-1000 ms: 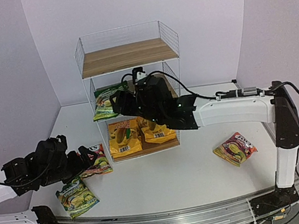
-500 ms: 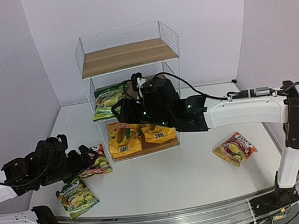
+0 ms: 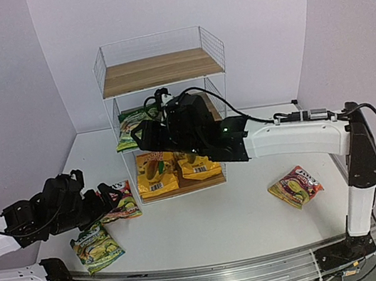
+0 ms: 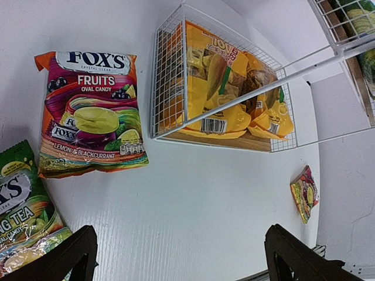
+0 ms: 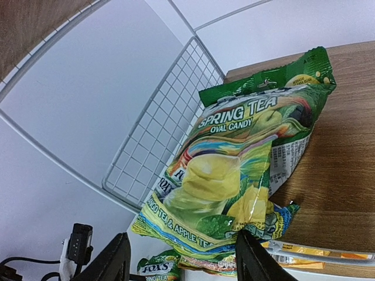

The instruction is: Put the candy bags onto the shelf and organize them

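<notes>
Green bag (image 3: 97, 244) and red bag (image 3: 120, 201) lay on the bench (image 3: 224, 228) by the left fingers (image 3: 110, 194), spread wide. Yellow bags (image 3: 174, 168) sat on the shelf's (image 3: 162, 69) bottom board. Mid-shelf bag's (image 5: 234, 164) edge lay between the right fingers (image 3: 142, 132); grip unclear. Far-right bag (image 3: 295, 187) lay apart.

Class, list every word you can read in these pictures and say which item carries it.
"FOX'S FRUITS OVAL CANDY" and "LEMON & BLACKCURRANT": red bag.
"SPRING TEA OVAL CANDY": green bag on the shelf.
"FOX'S" and "...NG TEA", cut off: second green bag on the table.
Yellow bags: print and barcodes too blurred to read.
</notes>
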